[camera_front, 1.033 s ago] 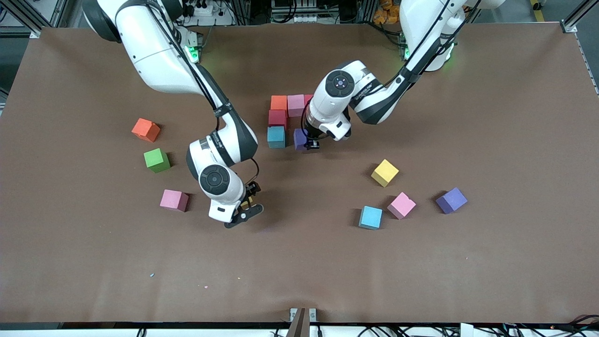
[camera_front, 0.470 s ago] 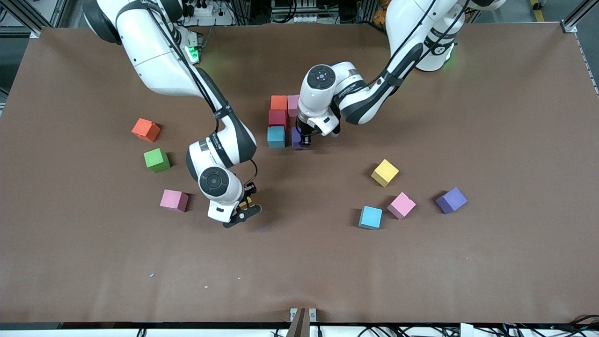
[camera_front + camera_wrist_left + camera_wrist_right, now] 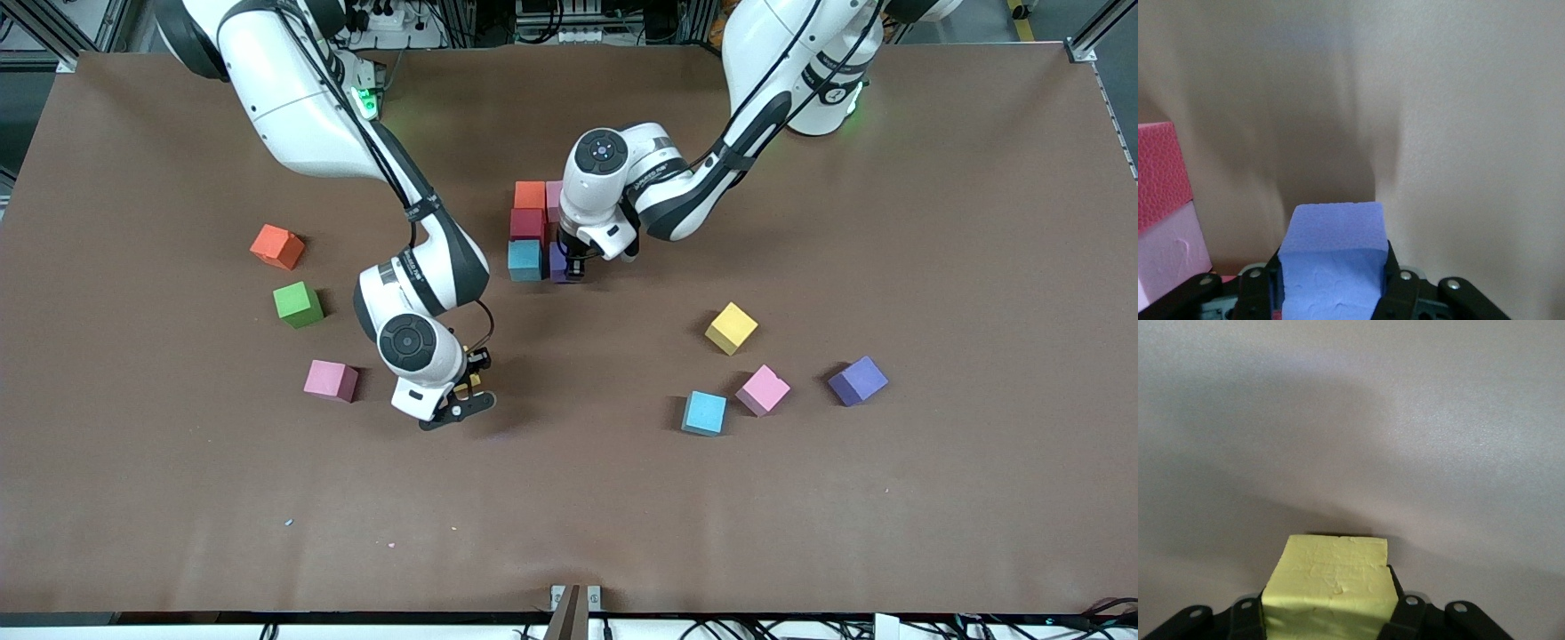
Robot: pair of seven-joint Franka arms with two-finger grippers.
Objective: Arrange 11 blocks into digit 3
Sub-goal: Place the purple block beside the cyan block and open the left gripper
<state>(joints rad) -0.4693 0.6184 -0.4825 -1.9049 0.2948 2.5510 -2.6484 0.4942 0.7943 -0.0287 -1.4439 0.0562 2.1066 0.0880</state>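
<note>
My left gripper [image 3: 572, 270] is shut on a purple block [image 3: 1331, 263], held low right beside the light blue block [image 3: 524, 260] of the cluster. The cluster also has a red block [image 3: 526, 224], an orange block [image 3: 530, 194] and a pink block [image 3: 553, 199], partly hidden by the left arm. My right gripper [image 3: 464, 392] is shut on a yellow block [image 3: 1330, 581] down at the table, beside a loose pink block [image 3: 331, 380]. Its black fingers [image 3: 1406, 613] press both sides of the block.
Toward the right arm's end lie an orange-red block [image 3: 276, 246] and a green cube [image 3: 298, 304]. Toward the left arm's end lie a yellow block [image 3: 731, 327], a pink one [image 3: 763, 389], a light blue one [image 3: 704, 412] and a purple one [image 3: 858, 380].
The left arm has carried the purple block sideways up against the light blue block. The right gripper has closed on the yellow block and hardly shifted.
</note>
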